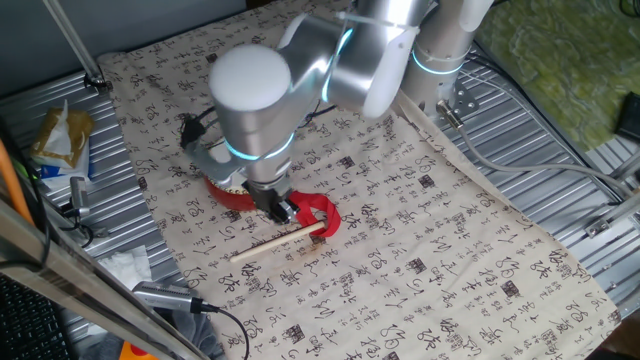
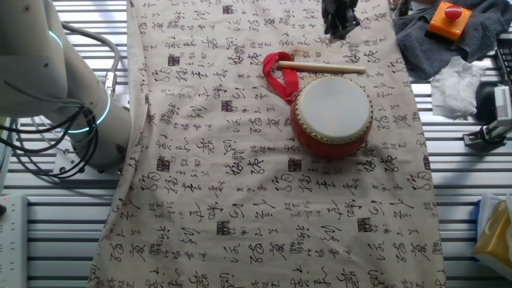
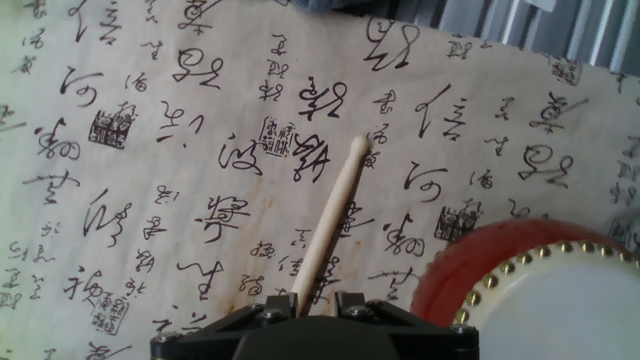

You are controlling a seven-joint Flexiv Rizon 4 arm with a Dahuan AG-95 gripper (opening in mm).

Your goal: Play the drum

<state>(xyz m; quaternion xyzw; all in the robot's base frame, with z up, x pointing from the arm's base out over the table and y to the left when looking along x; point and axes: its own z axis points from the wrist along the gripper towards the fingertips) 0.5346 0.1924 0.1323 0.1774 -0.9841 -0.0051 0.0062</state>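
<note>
The drum (image 2: pixel 332 114) has a red barrel body and a white skin, and stands on the calligraphy-print cloth. Its edge shows at the lower right of the hand view (image 3: pixel 540 290). Its red ribbon loop (image 2: pixel 278 74) lies beside it. A thin pale wooden stick (image 2: pixel 320 67) lies flat on the cloth just past the drum. It also shows in both fixed views (image 1: pixel 280 243). My gripper (image 1: pixel 287 212) hovers a little above the stick. In the hand view my gripper (image 3: pixel 318 300) has its jaws a small way apart, and the stick (image 3: pixel 335 210) is seen between them. It holds nothing.
The cloth (image 2: pixel 240 200) covers a ribbed metal table. Grey rags, an orange box with a red button (image 2: pixel 450 18) and white tissue (image 2: pixel 458 84) sit at one end. A pack of tissues and cables lie off the cloth's edge.
</note>
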